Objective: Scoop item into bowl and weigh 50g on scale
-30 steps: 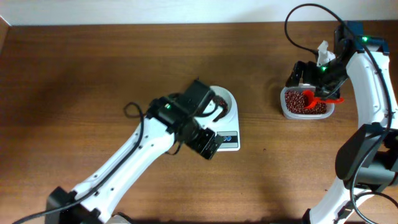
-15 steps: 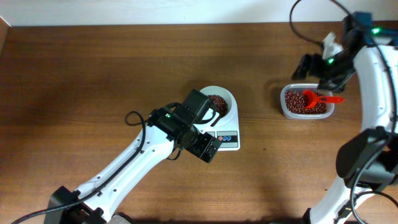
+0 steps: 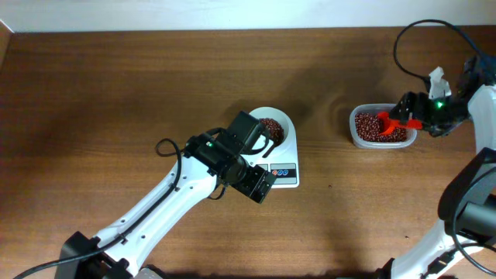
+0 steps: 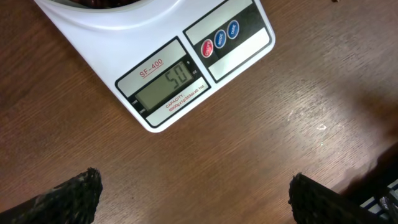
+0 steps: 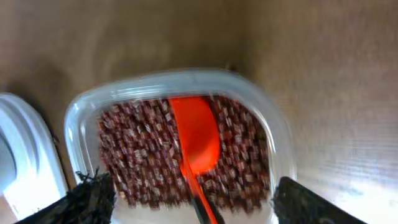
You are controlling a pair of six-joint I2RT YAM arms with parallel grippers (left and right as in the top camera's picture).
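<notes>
Though tempted to top up, leave the scoop (image 5: pixel 194 140) lying in the tub (image 5: pixel 73 127), with left claw (image 4: pixel 193 196) and right claw (image 5: pixel 194 198) both spread and empty, and trust the scale (image 4: pixel 186 62) showing 50 under the bowl (image 3: pixel 286 124) of beans (image 3: pixel 270 126).

From the scale (image 3: pixel 285 172), bare table (image 3: pixel 116 93) lies open from nine to twelve o'clock; the left arm (image 3: pixel 155 205) blocks seven o'clock; the tub (image 3: pixel 351 130) stands well apart toward three o'clock
</notes>
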